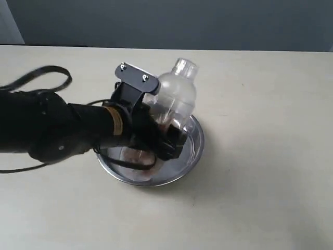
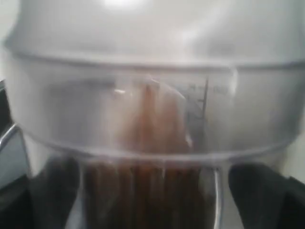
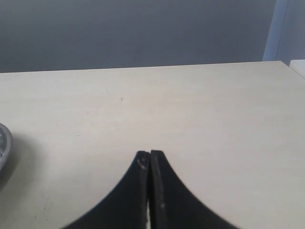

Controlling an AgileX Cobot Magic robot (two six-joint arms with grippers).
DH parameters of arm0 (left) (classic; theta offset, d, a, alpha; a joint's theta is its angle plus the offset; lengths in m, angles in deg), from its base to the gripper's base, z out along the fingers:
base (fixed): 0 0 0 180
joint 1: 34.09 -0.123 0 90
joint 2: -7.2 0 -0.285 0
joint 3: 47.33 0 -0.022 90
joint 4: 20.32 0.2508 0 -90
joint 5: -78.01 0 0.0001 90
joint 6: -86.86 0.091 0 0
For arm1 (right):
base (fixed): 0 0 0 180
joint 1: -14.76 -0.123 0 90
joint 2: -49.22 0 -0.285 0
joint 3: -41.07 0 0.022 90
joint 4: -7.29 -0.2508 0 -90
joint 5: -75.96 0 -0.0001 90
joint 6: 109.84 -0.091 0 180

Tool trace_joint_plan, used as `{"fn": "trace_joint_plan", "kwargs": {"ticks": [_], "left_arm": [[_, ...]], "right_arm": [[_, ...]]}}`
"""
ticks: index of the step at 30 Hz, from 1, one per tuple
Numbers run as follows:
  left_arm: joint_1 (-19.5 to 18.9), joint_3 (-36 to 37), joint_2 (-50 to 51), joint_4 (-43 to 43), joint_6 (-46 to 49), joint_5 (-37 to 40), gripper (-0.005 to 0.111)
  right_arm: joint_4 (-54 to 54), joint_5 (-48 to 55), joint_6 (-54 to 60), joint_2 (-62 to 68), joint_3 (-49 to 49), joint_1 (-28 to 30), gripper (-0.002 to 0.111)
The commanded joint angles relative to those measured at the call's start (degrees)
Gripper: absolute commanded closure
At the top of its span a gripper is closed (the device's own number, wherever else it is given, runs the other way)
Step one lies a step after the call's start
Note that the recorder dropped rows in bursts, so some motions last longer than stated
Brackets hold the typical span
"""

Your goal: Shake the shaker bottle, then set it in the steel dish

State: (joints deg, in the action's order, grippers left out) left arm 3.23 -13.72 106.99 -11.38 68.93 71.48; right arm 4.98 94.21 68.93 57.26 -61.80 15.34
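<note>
The clear frosted shaker bottle [image 1: 176, 96] leans over the steel dish [image 1: 193, 151], its small cap pointing up and away, brown bits low inside. My left gripper [image 1: 165, 136] is shut on the bottle's lower body, above the dish. In the left wrist view the bottle [image 2: 152, 95] fills the frame, blurred, with brown bits in its middle and a black finger [image 2: 259, 195] on each side. My right gripper [image 3: 150, 154] is shut on nothing above bare table; it does not show in the exterior view. A sliver of the dish rim [image 3: 4, 143] appears in the right wrist view.
The pale wooden table [image 1: 260, 104] stretches around the dish. A black cable [image 1: 39, 75] loops off the left arm. A grey wall [image 1: 166, 21] lies beyond the table's far edge.
</note>
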Motion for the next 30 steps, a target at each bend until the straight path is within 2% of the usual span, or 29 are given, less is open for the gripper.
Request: {"fn": "trace_joint_plan", "kwargs": {"ticks": [1, 3, 6, 8, 11, 14, 17, 19, 21, 25, 28, 30], "left_arm": [[1.02, -5.51, -12.35, 0.37, 0.56, -11.28, 0.106], [1.02, -3.44, -12.29, 0.37, 0.55, -12.28, 0.106], [1.02, 2.33, -4.15, -2.51, 0.55, -13.29, 0.106], [1.02, 3.57, -1.98, -5.41, 0.02, -15.47, 0.106], [2.17, 1.81, -6.99, -2.93, -0.1, -19.26, 0.106], [2.29, 0.25, -12.16, -2.52, 2.52, -19.51, 0.106], [2.18, 3.97, -8.22, -6.23, 6.87, -17.27, 0.106], [2.18, 5.35, -5.56, -8.94, 6.8, -18.87, 0.106], [2.18, 3.88, -8.12, -6.67, 6.8, -21.35, 0.106], [2.18, -0.84, -16.52, -3.6, 6.54, -20.02, 0.106], [2.18, 2.46, -13.4, -4.17, 6.66, -16.56, 0.106], [2.18, 6.5, -6.89, -7.16, 6.15, -17.94, 0.106]], "right_arm": [[-0.03, -0.67, 0.08, -0.25, 0.09, -0.08, 0.109], [-0.03, -0.67, 0.08, -0.25, 0.09, -0.08, 0.109], [-0.03, -0.67, 0.08, -0.25, 0.09, -0.08, 0.109], [-0.03, -0.67, 0.08, -0.25, 0.09, -0.08, 0.109], [-0.03, -0.67, 0.08, -0.25, 0.09, -0.08, 0.109], [-0.03, -0.67, 0.08, -0.25, 0.09, -0.08, 0.109], [-0.03, -0.67, 0.08, -0.25, 0.09, -0.08, 0.109], [-0.03, -0.67, 0.08, -0.25, 0.09, -0.08, 0.109], [-0.03, -0.67, 0.08, -0.25, 0.09, -0.08, 0.109], [-0.03, -0.67, 0.08, -0.25, 0.09, -0.08, 0.109], [-0.03, -0.67, 0.08, -0.25, 0.09, -0.08, 0.109], [-0.03, -0.67, 0.08, -0.25, 0.09, -0.08, 0.109]]}}
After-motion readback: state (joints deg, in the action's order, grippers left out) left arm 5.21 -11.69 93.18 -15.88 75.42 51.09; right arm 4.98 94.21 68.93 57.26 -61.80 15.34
